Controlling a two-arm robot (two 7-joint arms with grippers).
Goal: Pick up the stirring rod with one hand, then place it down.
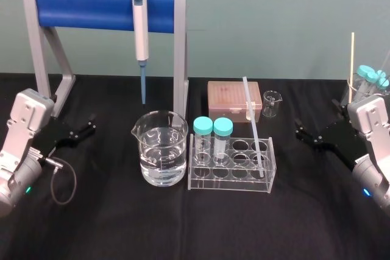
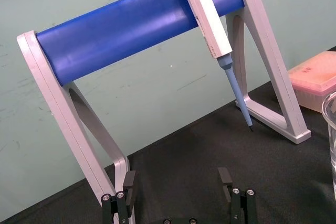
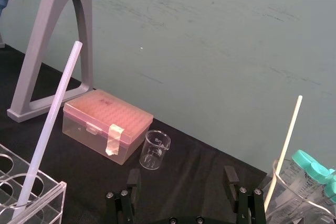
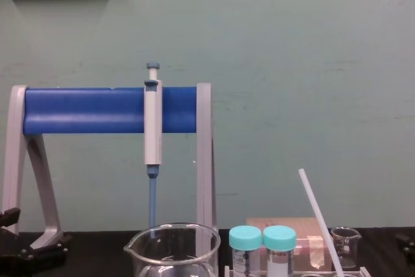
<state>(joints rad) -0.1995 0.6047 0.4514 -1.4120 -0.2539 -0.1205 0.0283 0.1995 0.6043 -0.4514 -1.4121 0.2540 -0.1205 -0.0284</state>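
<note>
Rod (image 1: 253, 125) in rack (image 1: 228, 186), apart from R hand (image 1: 302, 132)

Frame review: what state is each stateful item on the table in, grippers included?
stirring rod, leaning tilted in the clear rack, ungripped
left gripper, open, empty
right gripper, open, empty
large beaker, upright, partly filled with clear liquid
teal-capped vials, capped, upright in the rack
pipette, hanging on the blue stand
pink tip box, lid shut, taped
small beaker, upright, looks empty
</note>
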